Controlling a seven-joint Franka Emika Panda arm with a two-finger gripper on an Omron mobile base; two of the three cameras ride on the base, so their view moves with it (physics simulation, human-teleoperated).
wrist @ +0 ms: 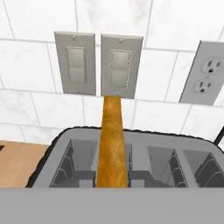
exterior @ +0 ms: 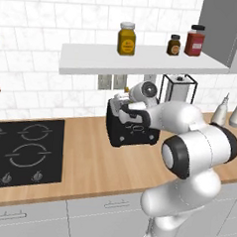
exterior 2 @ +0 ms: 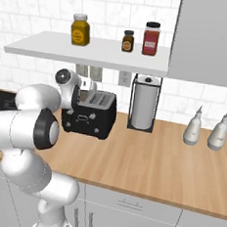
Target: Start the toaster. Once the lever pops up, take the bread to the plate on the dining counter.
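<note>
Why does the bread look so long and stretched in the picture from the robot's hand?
In the hand view the bread sits edge-on and very near the camera, so it stretches tall above the toaster; in the right base view the toaster looks its ordinary boxy shape, softly lit, no glare.

My wooden bench (exterior 2: 145, 163) carries the black toaster (exterior 2: 92, 114) against the tiled wall. Right of the toaster stands a paper towel holder (exterior 2: 144, 107), and further right two pale bottles (exterior 2: 206, 129). Left of the toaster, a black hob (exterior: 25, 152) sits flush in the bench top.
</note>
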